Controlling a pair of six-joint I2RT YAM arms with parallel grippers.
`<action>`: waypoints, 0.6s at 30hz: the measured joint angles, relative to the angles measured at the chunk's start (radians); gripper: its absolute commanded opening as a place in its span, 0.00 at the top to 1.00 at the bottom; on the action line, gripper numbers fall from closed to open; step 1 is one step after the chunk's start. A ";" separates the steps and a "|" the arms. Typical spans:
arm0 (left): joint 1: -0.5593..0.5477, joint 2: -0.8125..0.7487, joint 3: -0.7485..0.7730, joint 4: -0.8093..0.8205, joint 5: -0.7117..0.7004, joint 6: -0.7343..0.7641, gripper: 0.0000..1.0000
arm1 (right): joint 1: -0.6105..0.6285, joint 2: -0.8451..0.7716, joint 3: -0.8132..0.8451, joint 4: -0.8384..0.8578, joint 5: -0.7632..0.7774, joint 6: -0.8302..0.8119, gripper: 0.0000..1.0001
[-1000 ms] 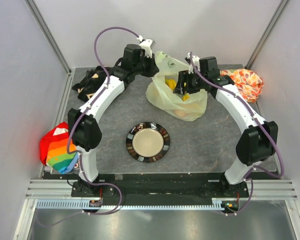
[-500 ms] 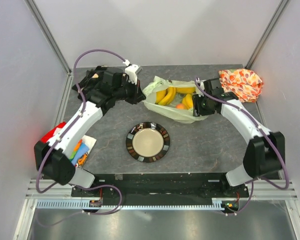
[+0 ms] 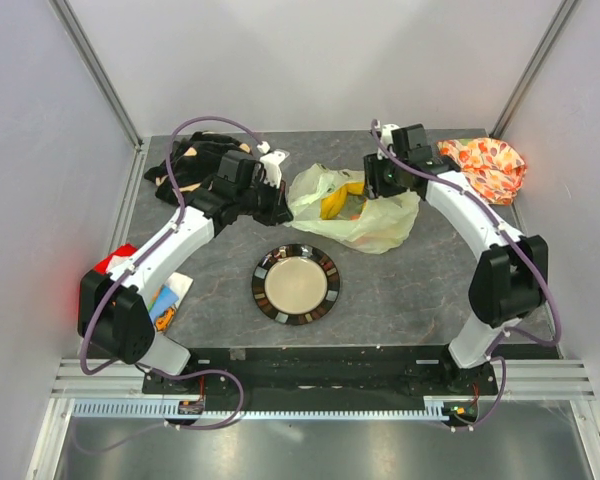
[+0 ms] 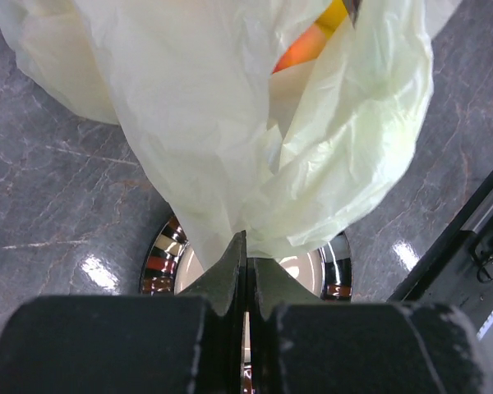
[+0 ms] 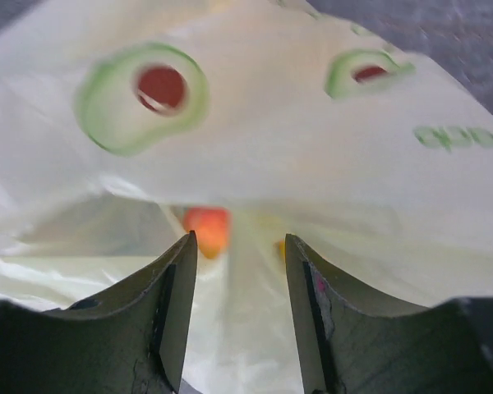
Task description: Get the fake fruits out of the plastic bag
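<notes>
Bag has slumped partly shut, fruits still inside; left jaws pinch it, right jaws apart above.

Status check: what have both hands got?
Left hand shut on plastic bag edge. Right hand open, at the bag. Fake fruits inside, none out. Nothing blocking.
</notes>
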 measured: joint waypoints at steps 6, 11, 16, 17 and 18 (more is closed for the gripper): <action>-0.004 -0.001 -0.031 -0.001 -0.025 0.000 0.98 | 0.086 0.111 0.084 0.035 -0.029 0.045 0.31; -0.003 -0.002 -0.030 0.007 -0.058 -0.005 0.98 | 0.109 0.258 0.155 0.042 -0.039 0.127 0.25; 0.010 0.018 0.014 0.010 -0.067 -0.036 0.99 | 0.105 0.390 0.248 0.032 -0.014 0.217 0.23; 0.010 0.024 0.023 0.015 -0.067 -0.041 0.98 | 0.105 0.412 0.270 0.032 -0.005 0.235 0.23; 0.013 0.029 0.029 0.018 -0.067 -0.046 0.98 | 0.106 0.431 0.295 0.029 0.000 0.250 0.23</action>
